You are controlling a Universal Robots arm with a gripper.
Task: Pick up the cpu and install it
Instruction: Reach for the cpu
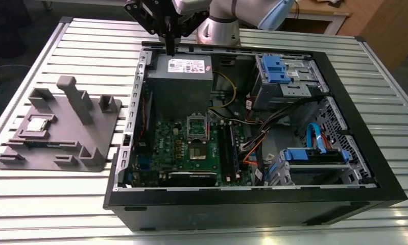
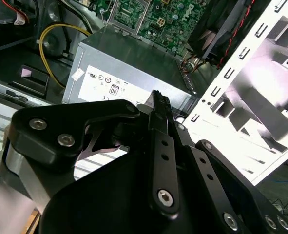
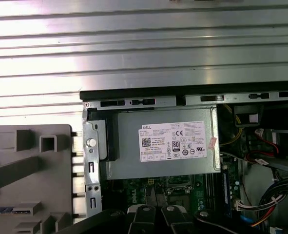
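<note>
Fingers (image 1: 169,47) together over case (image 1: 224,209) rim | cpu (image 1: 40,124) on tray (image 1: 88,133), well apart

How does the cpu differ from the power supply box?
The cpu is small, flat and square; the power supply box is far larger and bulky. The cpu lies on the grey holder outside the case; the box sits inside it, near the gripper. Both have greyish tops.

white printed label (image 1: 185,65) on top of the grey box (image 1: 180,92), upper middle of the exterior view; print too small to make out.
</note>
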